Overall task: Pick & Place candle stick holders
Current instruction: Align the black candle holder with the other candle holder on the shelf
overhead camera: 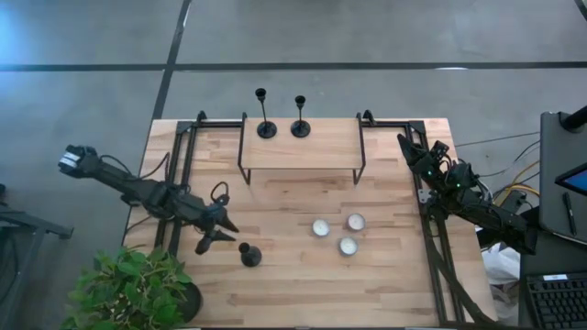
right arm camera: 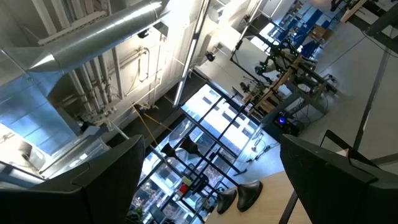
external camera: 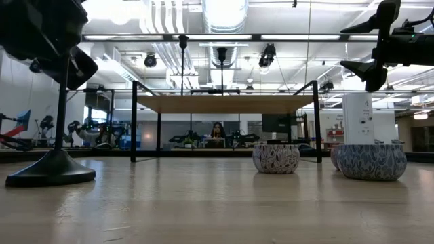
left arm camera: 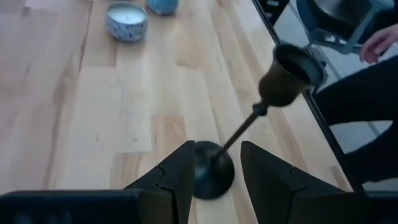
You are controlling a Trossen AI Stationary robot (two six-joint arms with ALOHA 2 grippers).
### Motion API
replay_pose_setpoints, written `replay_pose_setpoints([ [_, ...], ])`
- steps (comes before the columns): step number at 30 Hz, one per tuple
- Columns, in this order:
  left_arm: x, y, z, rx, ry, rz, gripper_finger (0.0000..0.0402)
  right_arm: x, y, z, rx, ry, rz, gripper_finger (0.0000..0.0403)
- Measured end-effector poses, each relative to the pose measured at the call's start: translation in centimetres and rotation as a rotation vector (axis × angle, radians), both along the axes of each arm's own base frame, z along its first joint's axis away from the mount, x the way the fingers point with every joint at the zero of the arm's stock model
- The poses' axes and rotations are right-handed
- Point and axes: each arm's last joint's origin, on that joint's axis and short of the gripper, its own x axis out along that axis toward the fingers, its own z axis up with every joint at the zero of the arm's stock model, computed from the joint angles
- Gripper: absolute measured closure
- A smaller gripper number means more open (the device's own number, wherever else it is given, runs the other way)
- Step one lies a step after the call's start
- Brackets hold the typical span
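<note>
Hovering well above the wooden surface (overhead camera: 284, 275), the left gripper (overhead camera: 216, 234) has its two dark fingers (left arm camera: 180, 171) parted to a narrow gap, still short of a black candle stick holder (overhead camera: 249, 256), which stands upright near the front left of the surface beside a leafy plant (overhead camera: 128, 289). From the left wrist view the domed base sits beyond the fingers and nothing appears clamped, so the likely trouble is a finger nudging the thin stem or the tiny cup on top and tipping the piece over, or the narrow gap closing on the rounded base and letting it slip out. The two other candle stick holders (overhead camera: 282, 124) already stand upright side by side on a raised wooden shelf (overhead camera: 303, 147) at the back. That shelf's black metal frame could catch a carried holder if it travels too low. Three small patterned candle cups (overhead camera: 337, 232) sit clustered on the surface between the front and the shelf, roughly to the right of a direct path. The right gripper (overhead camera: 415, 151) waits raised at the back right corner, fingers spread wide and empty.
</note>
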Motion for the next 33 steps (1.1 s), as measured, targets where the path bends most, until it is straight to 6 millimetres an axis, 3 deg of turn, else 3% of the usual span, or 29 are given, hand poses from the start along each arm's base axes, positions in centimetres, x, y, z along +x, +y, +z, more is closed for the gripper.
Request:
replay_pose_setpoints([
  [7,0.4,-0.5,-2.0,0.017,0.056,-0.074,0.0266,0.0,0.0,0.0,0.000,0.000,0.000,0.0037],
  [17,1.9,-1.2,-4.1,0.021,-0.019,-0.127,0.0266,0.0,0.0,0.0,0.000,0.000,0.000,0.0037],
  [33,4.2,-2.2,-3.9,0.018,-0.121,-0.180,0.0266,0.0,0.0,0.0,0.000,0.000,0.000,0.0037],
])
